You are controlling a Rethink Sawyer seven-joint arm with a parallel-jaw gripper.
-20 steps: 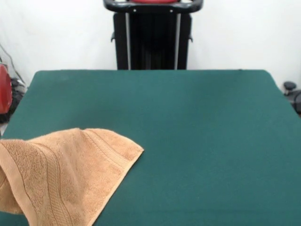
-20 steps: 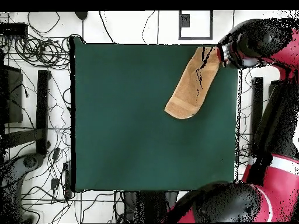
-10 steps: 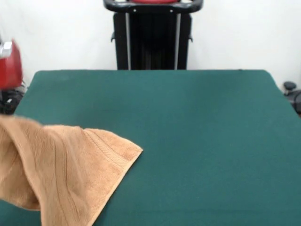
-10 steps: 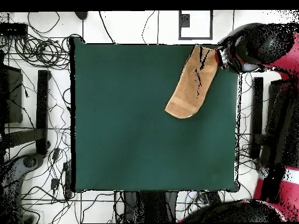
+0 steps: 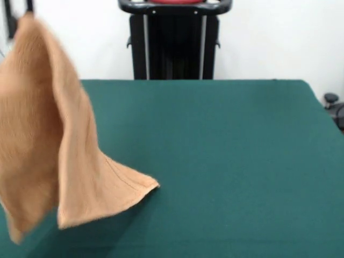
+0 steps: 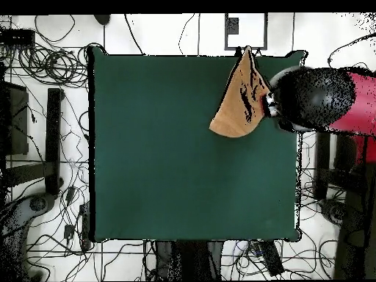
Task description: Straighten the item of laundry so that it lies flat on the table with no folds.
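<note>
The towel point(image 5: 48, 134) hangs lifted at the left of the front view, draped in folds, with one lower corner resting on the green table point(image 5: 226, 161). The gripper point(image 6: 270, 101) holds its raised top, and its dark fingers show at the top left.

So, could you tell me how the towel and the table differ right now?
The towel is tan-orange and small; the table is dark green and far bigger. The towel hangs lifted and draped, only one corner resting down; the table lies flat. Both look like soft cloth surfaces.
</note>
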